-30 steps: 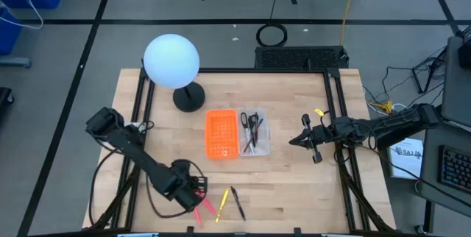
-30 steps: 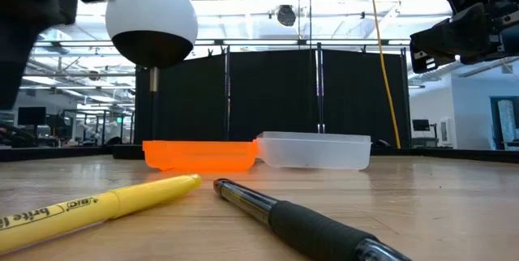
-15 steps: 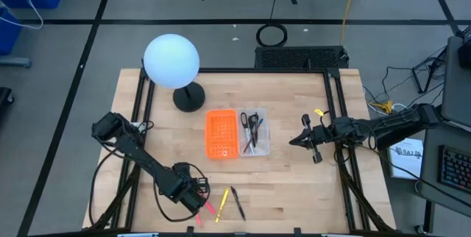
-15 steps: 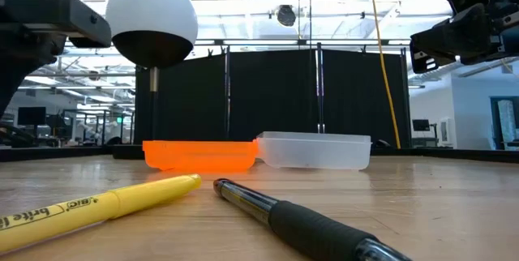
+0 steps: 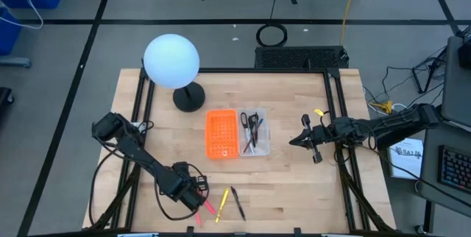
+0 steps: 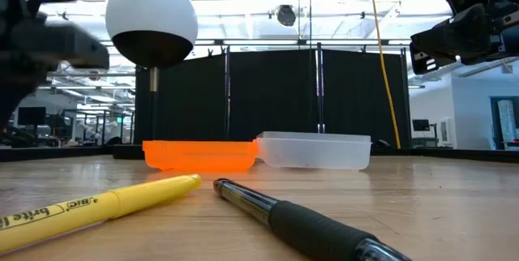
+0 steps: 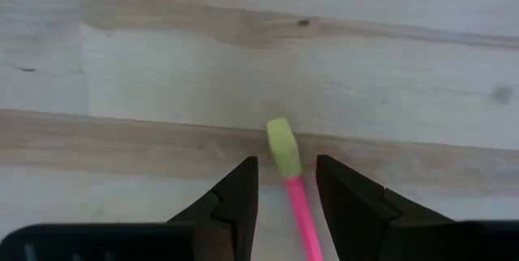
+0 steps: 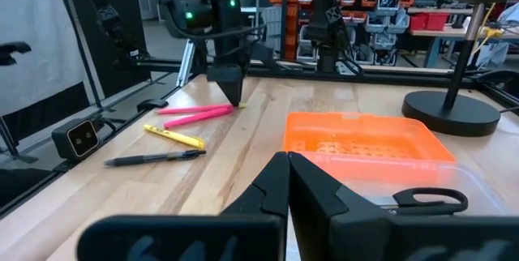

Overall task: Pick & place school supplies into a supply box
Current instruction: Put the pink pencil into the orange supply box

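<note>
End effector status, left arm: the left end effector stands low over the front-left part of the bench. Its jaws are open and one finger sits on each side of a pink pen, just behind its pale yellow-green tip. You can see a gap on both sides of the barrel, so treat the pen as straddled, not gripped. Compared with one second ago, the left arm has swung slightly forward and settled lower over the pink pens, and in the low view its dark bulk has dropped at the left edge. Judge this as the end of the approach; closing on the pen is the step that remains. Count the loose supplies on the bench: two pink pens side by side, one yellow pen and one dark pen, four in all, none yet moved. The supply box, one clear tray, sits mid-bench touching one orange perforated tray. It already holds one pair of scissors and a few dark pens whose number you cannot confirm. The right end effector hangs closed and empty, just right of the box, unchanged. One globe lamp stands at the rear left.
</note>
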